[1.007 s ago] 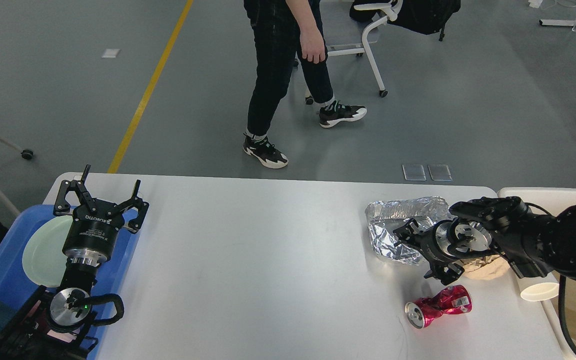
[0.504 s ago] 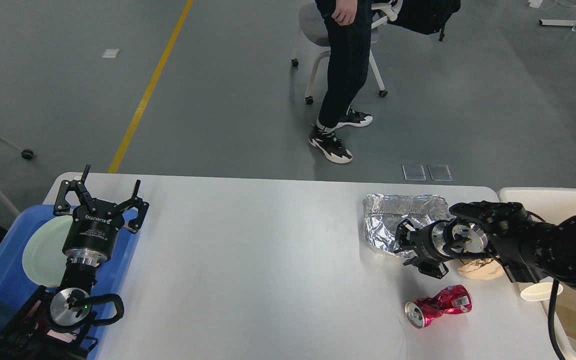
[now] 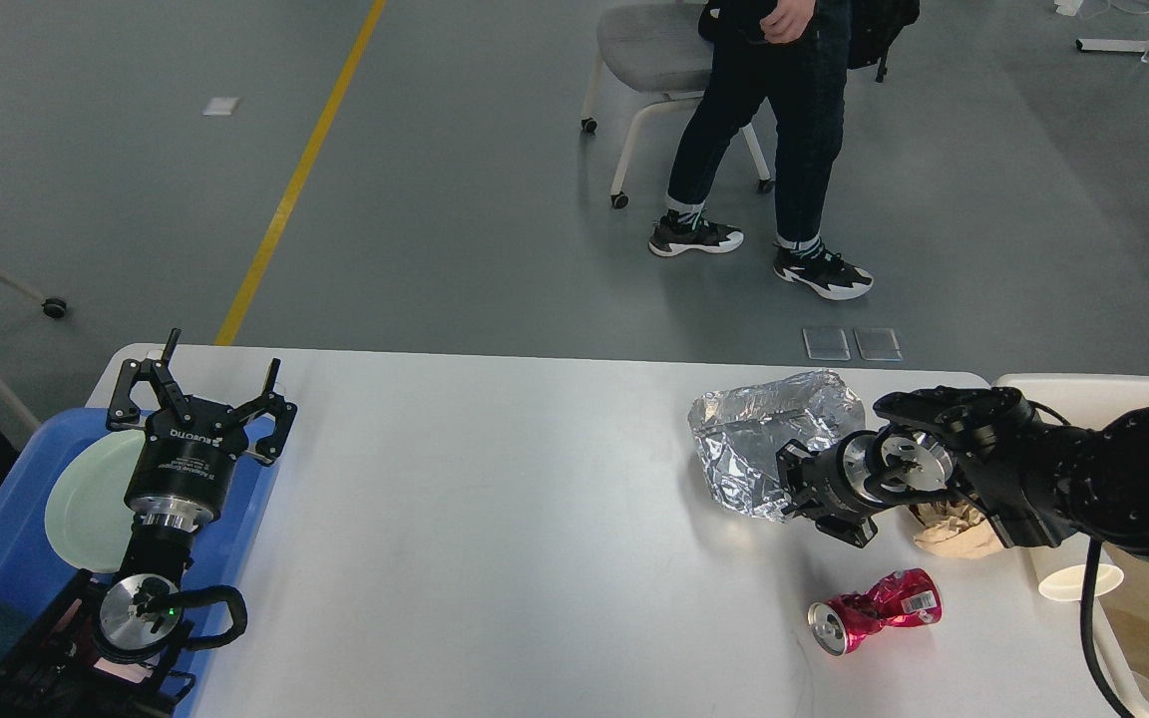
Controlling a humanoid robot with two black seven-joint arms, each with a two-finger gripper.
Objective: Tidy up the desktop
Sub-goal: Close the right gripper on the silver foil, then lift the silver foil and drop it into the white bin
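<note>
Grey floor with a yellow line (image 3: 295, 179) runs behind the white counter (image 3: 535, 538), the desktop, which fills the lower half of the view. A person (image 3: 774, 130) in dark trousers stands beside a wheeled chair (image 3: 654, 50) beyond it. At the counter's left end a blue tray (image 3: 6, 538) holds a pale green plate (image 3: 86, 499); the left gripper (image 3: 200, 399) hovers over it with fingers (image 3: 151, 384) spread apart. On the right, the right gripper (image 3: 799, 489) presses into a crumpled sheet of foil (image 3: 754, 439); its fingers are clamped on the foil. A brown paper wad (image 3: 958, 529) lies just beside that arm, a crushed red can (image 3: 874, 610) lies nearer, and a white paper cup (image 3: 1078, 578) sits at the counter's right edge beside a cream bin (image 3: 1103, 391).
</note>
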